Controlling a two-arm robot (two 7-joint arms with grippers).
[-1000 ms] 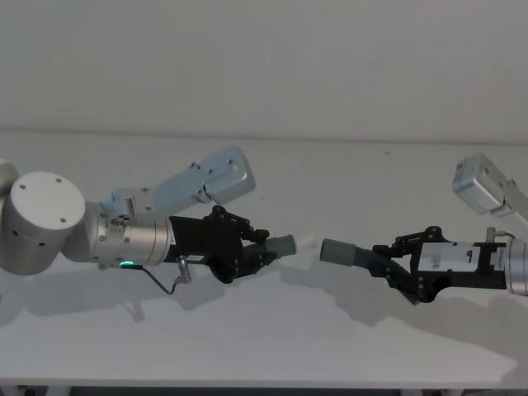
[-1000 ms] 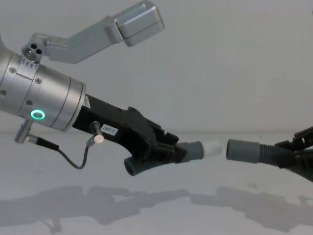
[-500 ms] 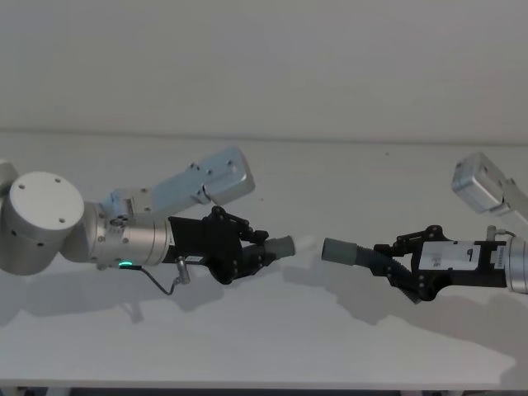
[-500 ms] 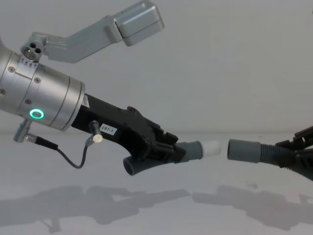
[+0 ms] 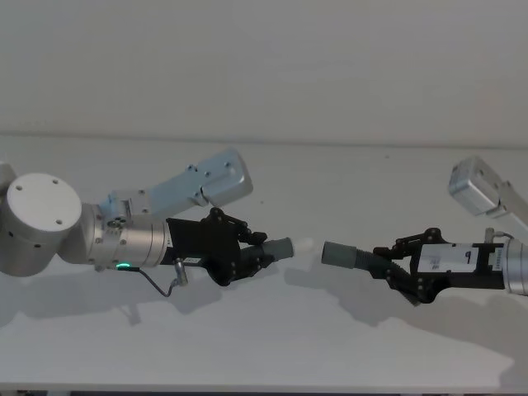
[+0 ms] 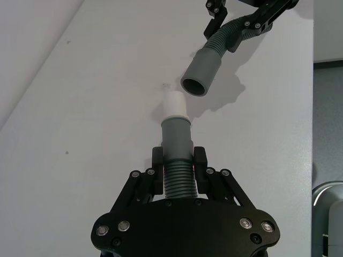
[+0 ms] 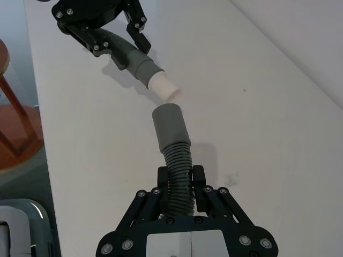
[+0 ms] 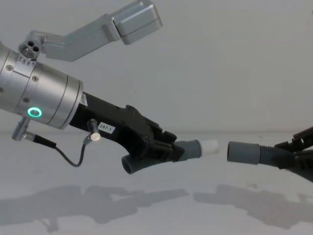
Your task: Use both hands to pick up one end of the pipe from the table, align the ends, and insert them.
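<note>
Both pieces of the pipe hang above the white table (image 5: 264,346). My left gripper (image 5: 252,256) is shut on the ribbed part of the short elbow (image 8: 188,149), whose white tip (image 8: 210,146) points toward the other arm. My right gripper (image 5: 394,266) is shut on the ribbed bend of the long piece (image 7: 177,160), its smooth cuff (image 8: 242,152) facing the white tip. The two ends are nearly level, with a small gap between them. In the left wrist view the white tip (image 6: 174,103) sits just short of the open cuff (image 6: 202,72), slightly off its axis.
The table's far edge meets a plain wall (image 5: 264,66). A wooden stool (image 7: 13,115) stands beyond the table's side. A thin cable (image 8: 68,154) loops under my left wrist.
My left arm has barely moved, and the gap between the white tip and the cuff is still open. The right arm has barely moved.
</note>
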